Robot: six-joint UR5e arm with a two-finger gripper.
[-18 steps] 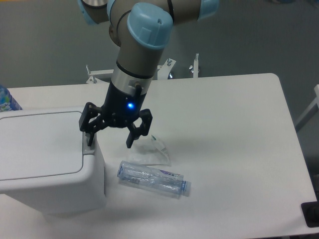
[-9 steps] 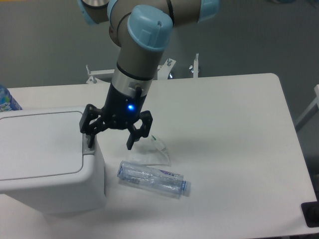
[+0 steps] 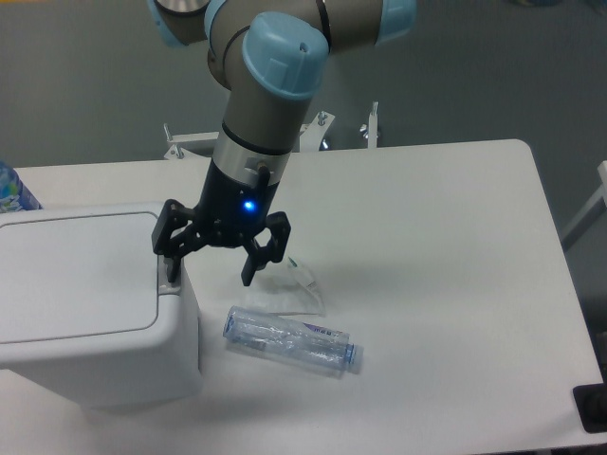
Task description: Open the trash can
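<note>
Trash can (image 3: 85,303), lid closed, sits beside the spread pincer (image 3: 211,267).

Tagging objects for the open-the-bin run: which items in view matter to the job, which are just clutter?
Job:
- trash can, lid shut
- its grey push tab at the lid's right edge
- gripper, open, one finger over the tab

Clutter:
- clear plastic bottle lying on the table
- clear plastic scrap beside it
- blue-labelled item at far left, mostly cut off
</note>
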